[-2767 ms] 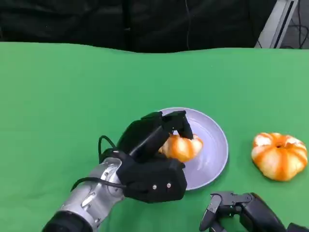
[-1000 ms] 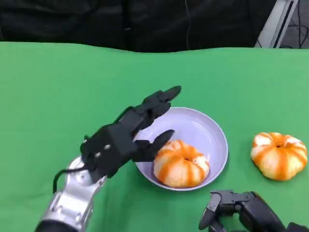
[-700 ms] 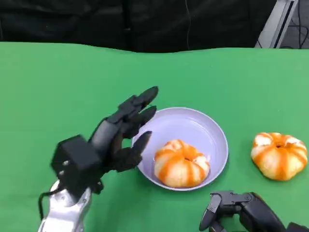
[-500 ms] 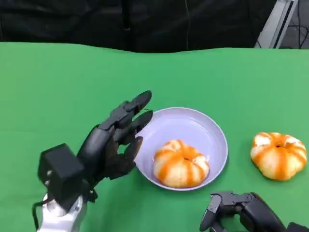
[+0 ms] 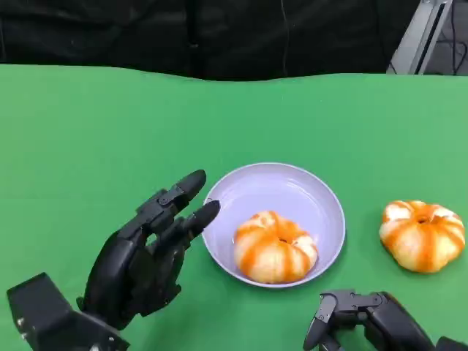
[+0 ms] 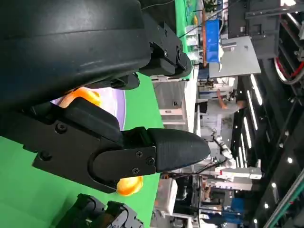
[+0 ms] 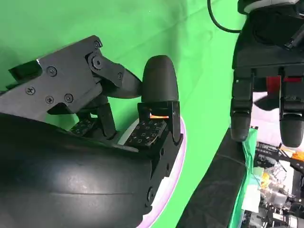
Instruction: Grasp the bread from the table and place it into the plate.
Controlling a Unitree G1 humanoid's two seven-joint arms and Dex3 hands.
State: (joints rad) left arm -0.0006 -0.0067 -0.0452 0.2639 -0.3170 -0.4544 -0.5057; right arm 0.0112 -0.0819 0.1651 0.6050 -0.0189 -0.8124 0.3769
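While one bread [image 5: 275, 246] sits in the plate [image 5: 326, 196] — left robot hand [image 5: 150, 248] spread, empty.

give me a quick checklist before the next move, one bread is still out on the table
1. Bread in the plate: ok, it rests inside the lavender plate.
2. Left hand free: ok, fingers apart, holding nothing, beside the plate.
3. Second bread reachable: ok, it sits on the green table, apart from the plate.
4. Right hand free: ok, it is empty, partly cut off at the head view's lower edge.
5. Room in the plate: ok, bare surface behind the bread.
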